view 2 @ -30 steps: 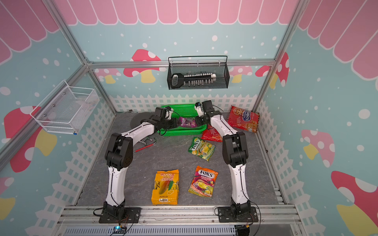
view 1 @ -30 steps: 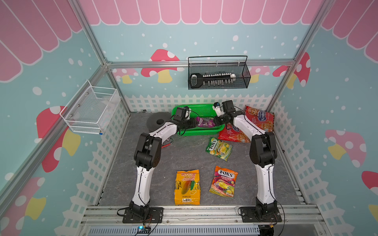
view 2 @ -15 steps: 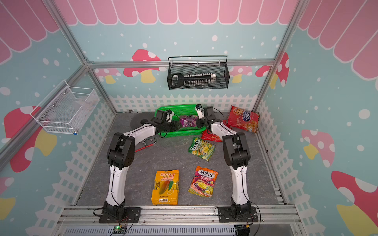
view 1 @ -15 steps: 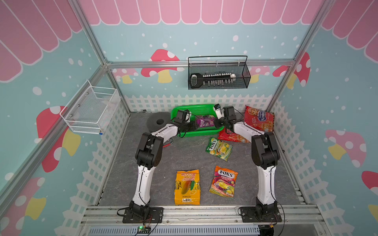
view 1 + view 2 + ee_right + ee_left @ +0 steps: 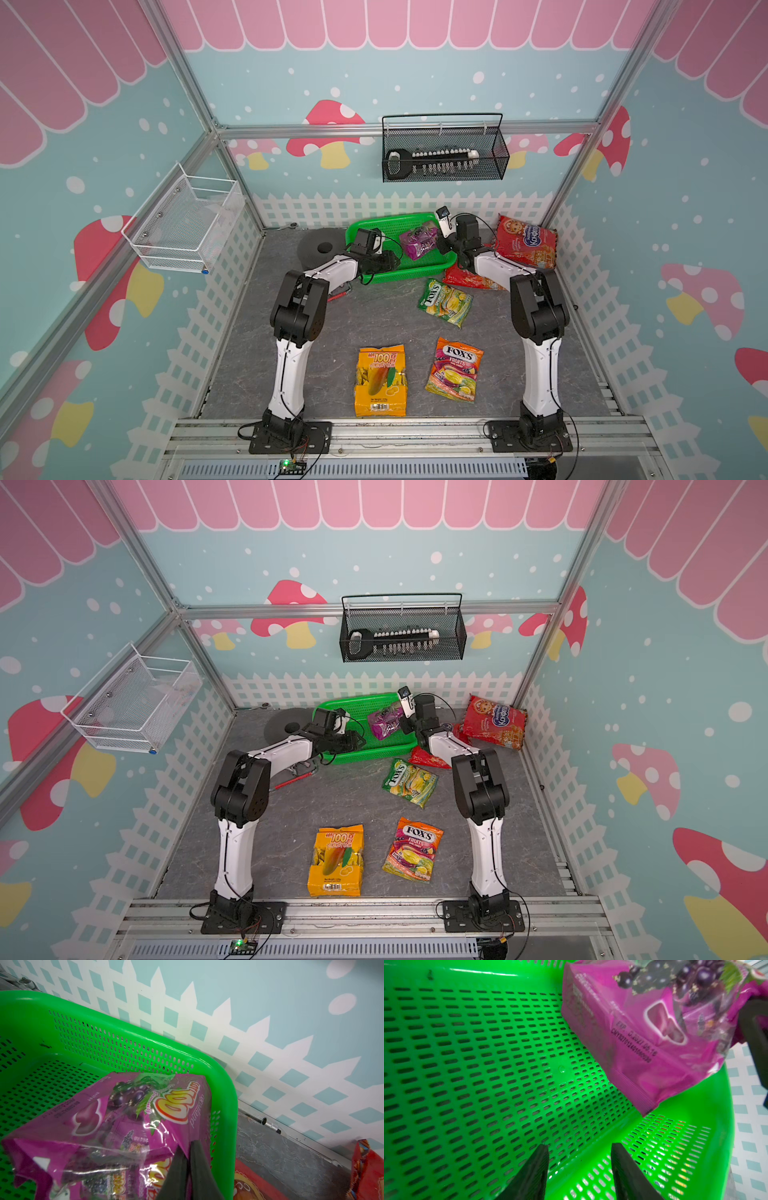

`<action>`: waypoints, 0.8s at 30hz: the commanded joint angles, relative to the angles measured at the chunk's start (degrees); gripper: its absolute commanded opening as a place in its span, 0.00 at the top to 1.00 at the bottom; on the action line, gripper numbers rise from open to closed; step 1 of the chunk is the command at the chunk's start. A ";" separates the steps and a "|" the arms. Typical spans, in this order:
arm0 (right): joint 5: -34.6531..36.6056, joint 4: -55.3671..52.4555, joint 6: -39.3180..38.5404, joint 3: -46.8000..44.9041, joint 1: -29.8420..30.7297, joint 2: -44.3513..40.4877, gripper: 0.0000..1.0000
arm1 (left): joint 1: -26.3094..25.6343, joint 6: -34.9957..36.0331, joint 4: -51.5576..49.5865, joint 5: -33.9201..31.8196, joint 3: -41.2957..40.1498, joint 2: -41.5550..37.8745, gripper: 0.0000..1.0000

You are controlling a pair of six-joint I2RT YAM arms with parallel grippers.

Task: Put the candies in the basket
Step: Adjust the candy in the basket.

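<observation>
The green basket (image 5: 411, 277) (image 5: 374, 756) stands by the back fence. My right gripper (image 5: 188, 1147) (image 5: 441, 245) is shut on an edge of the purple candy bag (image 5: 116, 1126) (image 5: 417, 244), which hangs tilted inside the basket's right end. Low over the perforated floor (image 5: 467, 1064) at the front left, my left gripper (image 5: 579, 1159) (image 5: 392, 261) is open and empty, with the purple bag (image 5: 643, 1032) ahead of it. On the table lie a green-yellow Fox's bag (image 5: 445, 302), an orange Fox's bag (image 5: 455, 369) and an orange "100" pack (image 5: 380, 380). Two red bags (image 5: 525, 247) (image 5: 467, 279) lie right of the basket.
A black wire basket (image 5: 442, 158) holding a brush hangs on the back wall, a white mesh basket (image 5: 187, 224) on the left wall. A black disc (image 5: 322, 249) sits left of the green basket. A red-handled tool (image 5: 338, 294) lies under my left arm.
My right arm has risen slightly at the basket's right end, the purple bag still pinched in its jaws. The left gripper has shifted only slightly inside the basket.
</observation>
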 commanded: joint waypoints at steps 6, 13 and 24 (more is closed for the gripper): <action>0.74 -3.39 1.59 -1.27 -0.54 -3.55 0.57 | 0.59 -1.51 0.12 3.98 -0.99 -3.20 0.47; -8.15 -12.86 1.79 3.40 -0.46 -6.86 0.39 | 1.21 -4.17 0.37 4.56 2.45 -0.79 0.46; -5.17 -20.21 9.46 13.32 5.73 -0.15 0.28 | 3.54 -7.85 0.40 3.59 -3.17 -8.12 0.46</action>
